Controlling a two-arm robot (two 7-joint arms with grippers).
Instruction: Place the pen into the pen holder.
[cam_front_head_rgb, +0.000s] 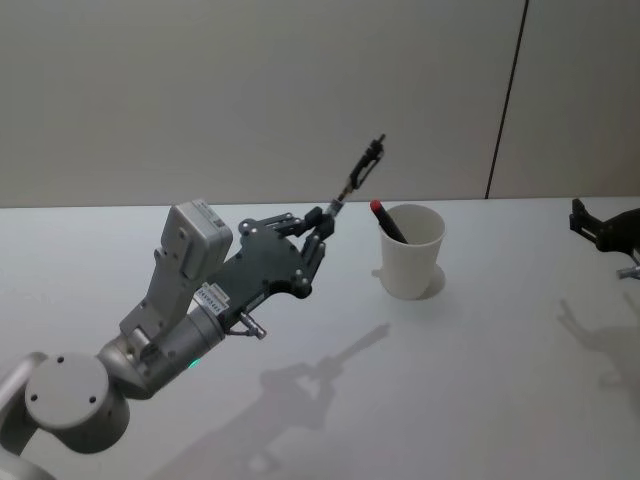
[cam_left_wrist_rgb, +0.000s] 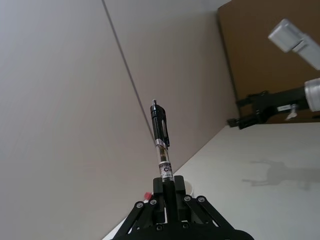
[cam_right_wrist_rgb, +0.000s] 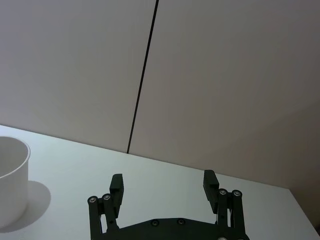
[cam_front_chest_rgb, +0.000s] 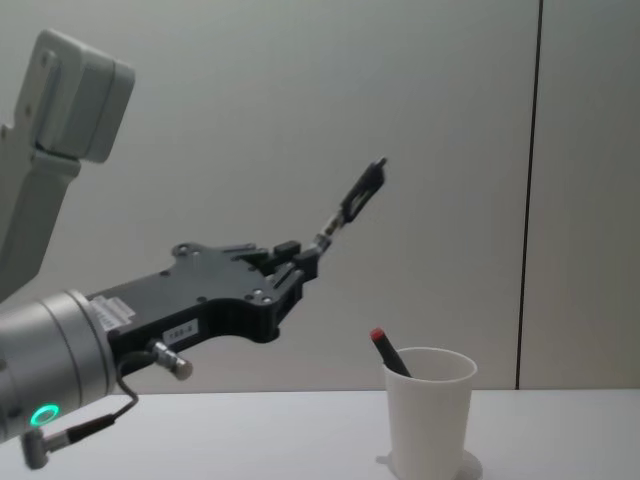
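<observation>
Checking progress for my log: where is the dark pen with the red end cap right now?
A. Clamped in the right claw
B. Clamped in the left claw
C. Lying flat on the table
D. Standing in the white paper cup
D: the red-capped pen leans inside the white paper cup, while the left claw grips a different one, a black clip pen, in the air to the cup's left.
</observation>
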